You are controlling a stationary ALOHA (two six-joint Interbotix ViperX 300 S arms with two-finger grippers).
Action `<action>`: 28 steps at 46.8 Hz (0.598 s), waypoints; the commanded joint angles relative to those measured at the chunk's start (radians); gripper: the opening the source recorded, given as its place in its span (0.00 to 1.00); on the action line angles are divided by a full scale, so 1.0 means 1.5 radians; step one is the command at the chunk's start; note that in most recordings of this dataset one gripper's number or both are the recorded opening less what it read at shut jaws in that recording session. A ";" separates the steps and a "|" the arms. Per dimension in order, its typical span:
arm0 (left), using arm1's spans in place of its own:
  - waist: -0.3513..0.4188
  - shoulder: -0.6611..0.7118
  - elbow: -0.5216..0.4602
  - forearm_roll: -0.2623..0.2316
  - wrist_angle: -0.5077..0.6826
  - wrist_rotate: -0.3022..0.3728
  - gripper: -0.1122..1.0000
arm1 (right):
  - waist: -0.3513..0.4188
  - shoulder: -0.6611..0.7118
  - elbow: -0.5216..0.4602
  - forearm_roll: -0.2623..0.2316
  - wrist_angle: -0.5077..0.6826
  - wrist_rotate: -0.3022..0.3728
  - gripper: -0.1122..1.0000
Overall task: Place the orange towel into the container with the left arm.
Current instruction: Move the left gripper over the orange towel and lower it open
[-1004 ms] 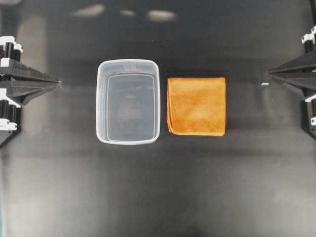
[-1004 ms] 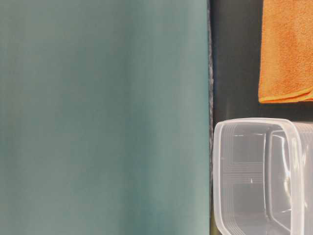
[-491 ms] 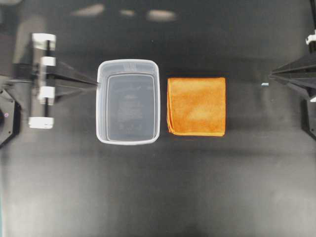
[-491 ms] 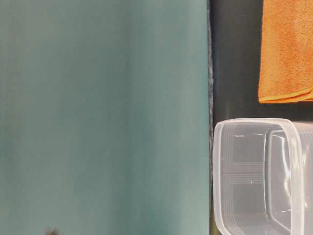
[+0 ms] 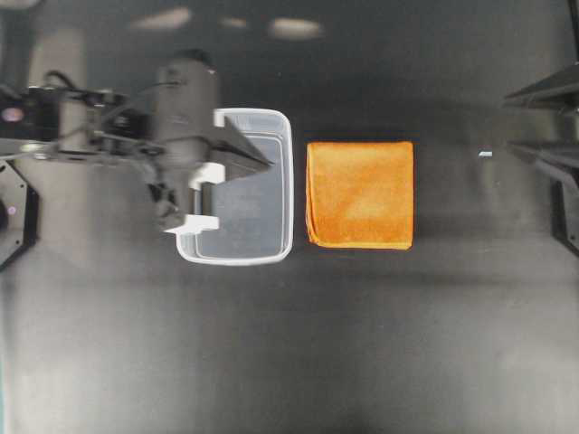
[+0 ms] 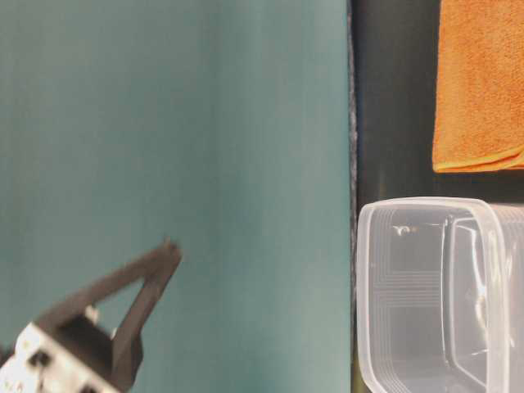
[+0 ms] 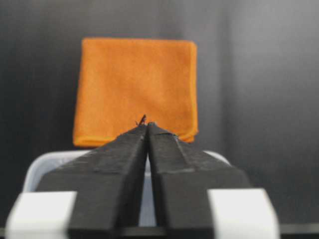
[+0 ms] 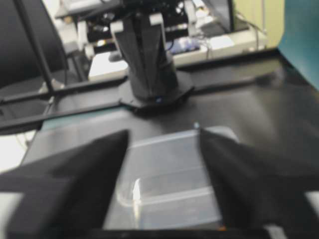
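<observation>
So far: nothing is done yet; no part of the task is finished.
Orange towel (image 5: 360, 193): it is laid flat and folded on the dark worktop (image 5: 289, 344), just beside the container on its right, not touched by anything.
Container (image 5: 280, 190): nothing is seen inside it.
Left end effector (image 7: 146, 125): it is held above the container, pointed at the towel; its two fingers are pressed almost together and nothing is gripped.
Right end effector (image 8: 162, 144): it is kept at the far right edge, spread wide, with nothing held.
Left to do: the towel must be reached, gripped, lifted and put into the container.
</observation>
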 commanded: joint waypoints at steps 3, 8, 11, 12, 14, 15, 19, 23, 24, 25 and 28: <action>0.014 0.055 -0.087 0.003 0.070 0.003 0.32 | -0.010 -0.008 -0.003 -0.002 0.000 -0.009 0.80; 0.017 0.110 -0.150 0.003 0.115 0.008 0.61 | -0.009 -0.016 -0.002 -0.001 -0.001 -0.011 0.80; 0.018 0.150 -0.194 0.003 0.146 0.016 0.77 | -0.009 -0.019 -0.002 -0.001 0.000 -0.011 0.80; 0.020 0.163 -0.208 0.003 0.157 0.019 0.81 | -0.010 -0.020 -0.002 -0.002 -0.001 -0.011 0.80; 0.020 0.187 -0.233 0.003 0.180 0.027 0.88 | -0.010 -0.024 -0.002 -0.001 -0.002 -0.011 0.80; 0.021 0.201 -0.246 0.003 0.191 0.031 0.90 | -0.010 -0.025 -0.002 -0.002 -0.002 -0.011 0.80; 0.021 0.254 -0.297 0.003 0.238 0.049 0.90 | -0.010 -0.030 -0.002 -0.002 -0.005 -0.012 0.80; 0.020 0.314 -0.352 0.003 0.290 0.072 0.89 | -0.010 -0.036 -0.002 -0.001 -0.006 -0.012 0.80; 0.019 0.327 -0.362 0.003 0.302 0.076 0.89 | -0.010 -0.037 -0.002 -0.002 -0.006 -0.012 0.80; 0.018 0.340 -0.373 0.003 0.309 0.081 0.89 | -0.009 -0.039 -0.002 -0.002 -0.006 -0.011 0.80; 0.017 0.372 -0.402 0.003 0.327 0.093 0.89 | -0.009 -0.043 -0.001 -0.002 -0.010 -0.012 0.80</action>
